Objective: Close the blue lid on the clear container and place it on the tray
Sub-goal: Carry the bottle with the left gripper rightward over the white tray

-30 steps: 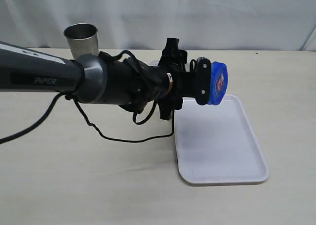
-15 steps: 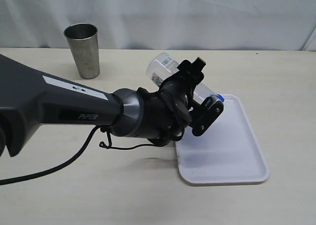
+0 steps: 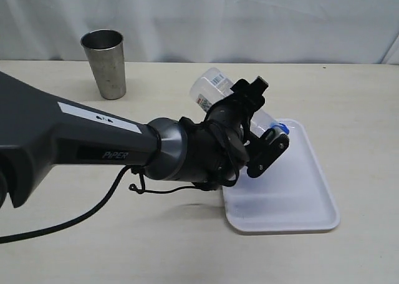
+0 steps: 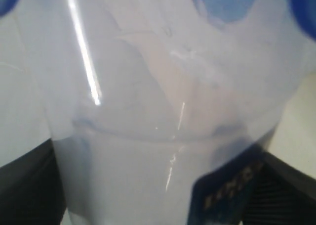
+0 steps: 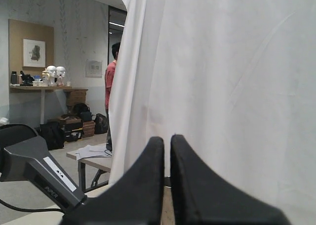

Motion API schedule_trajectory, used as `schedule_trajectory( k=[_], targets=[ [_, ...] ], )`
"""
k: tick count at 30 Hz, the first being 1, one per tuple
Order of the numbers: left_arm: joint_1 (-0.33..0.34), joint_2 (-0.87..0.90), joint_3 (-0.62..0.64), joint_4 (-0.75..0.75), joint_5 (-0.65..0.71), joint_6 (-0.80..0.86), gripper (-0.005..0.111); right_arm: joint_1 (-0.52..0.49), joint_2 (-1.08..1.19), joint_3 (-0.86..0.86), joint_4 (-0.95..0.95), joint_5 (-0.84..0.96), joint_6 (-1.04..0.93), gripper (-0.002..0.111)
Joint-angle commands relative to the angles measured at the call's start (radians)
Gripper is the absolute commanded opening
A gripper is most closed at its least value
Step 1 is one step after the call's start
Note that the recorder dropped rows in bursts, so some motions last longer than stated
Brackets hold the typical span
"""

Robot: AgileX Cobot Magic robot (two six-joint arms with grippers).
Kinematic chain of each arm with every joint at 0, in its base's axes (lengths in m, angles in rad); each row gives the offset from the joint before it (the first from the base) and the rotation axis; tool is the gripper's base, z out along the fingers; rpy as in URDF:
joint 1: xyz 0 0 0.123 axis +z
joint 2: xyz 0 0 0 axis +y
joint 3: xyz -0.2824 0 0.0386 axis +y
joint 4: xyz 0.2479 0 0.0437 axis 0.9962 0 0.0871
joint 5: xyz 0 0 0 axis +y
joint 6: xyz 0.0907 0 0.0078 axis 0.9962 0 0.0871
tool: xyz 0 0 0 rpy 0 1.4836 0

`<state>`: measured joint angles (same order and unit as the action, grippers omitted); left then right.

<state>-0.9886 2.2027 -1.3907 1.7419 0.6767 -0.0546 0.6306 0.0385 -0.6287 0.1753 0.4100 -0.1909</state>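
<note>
Change: over the last second the left gripper (image 3: pixel 260 120) has rolled and dropped; the blue lid (image 3: pixel 282 127), which faced the camera, now points down at the tray (image 3: pixel 293 203).
Meaning: the lid looks seated, so closing seems done and placing is under way.
Left jaws: spread wide, pinching the clear container (image 3: pixel 215 85) across its body.
Container: in the air and steeply tilted, lid end just over the tray's far edge, base toward the table's far edge.
Right jaws: right gripper (image 5: pixel 167 141) pressed together, empty, away from the table.
Edges: the tray lies right of the table's middle, toward its near edge; wrist and cable overhang its left rim.
Room: the tray is bare; the steel cup (image 3: pixel 105 62) stands well apart by the far edge.
</note>
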Motion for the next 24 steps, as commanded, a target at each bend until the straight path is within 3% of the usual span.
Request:
schedule_trajectory(
  k=[1,5,17,24],
  targets=[
    [-0.004,-0.007,-0.012,0.003,-0.033,-0.132,0.0,-0.006,-0.003,0.003,-0.007,0.008,0.005,0.005],
    [0.0,-0.009,-0.012,-0.065,-0.166,-0.23,0.0,-0.006,-0.003,0.003,-0.007,0.008,0.005,0.005],
    [0.115,-0.009,-0.066,-0.192,-0.817,-0.635,0.0,-0.006,-0.003,0.003,-0.007,0.008,0.001,0.005],
    [0.199,0.01,-0.093,-0.595,-1.258,-0.653,0.0,-0.006,-0.003,0.003,-0.007,0.011,0.001,0.005]
  ],
)
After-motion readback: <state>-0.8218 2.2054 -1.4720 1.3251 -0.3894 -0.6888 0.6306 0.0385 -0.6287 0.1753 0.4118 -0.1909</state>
